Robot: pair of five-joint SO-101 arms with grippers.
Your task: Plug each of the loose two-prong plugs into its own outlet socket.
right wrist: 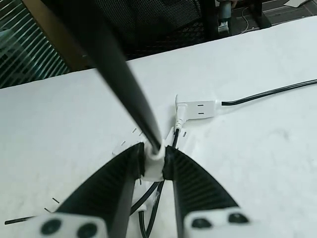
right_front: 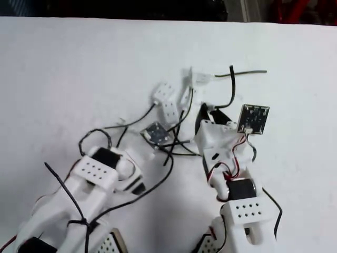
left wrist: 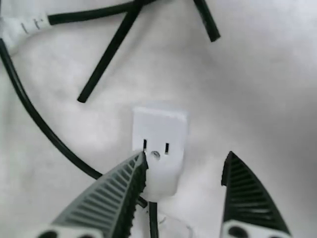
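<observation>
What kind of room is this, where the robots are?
Probably a robotics workbench in a lab or office. Two robot arms sit at a white table strewn with black cords and outlet sockets, and what looks like a mesh chair stands behind.

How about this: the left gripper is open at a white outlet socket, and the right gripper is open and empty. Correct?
Not quite. The right wrist view shows the right gripper shut on a white plug with a black cable. The left gripper is open at the white outlet socket.
</observation>
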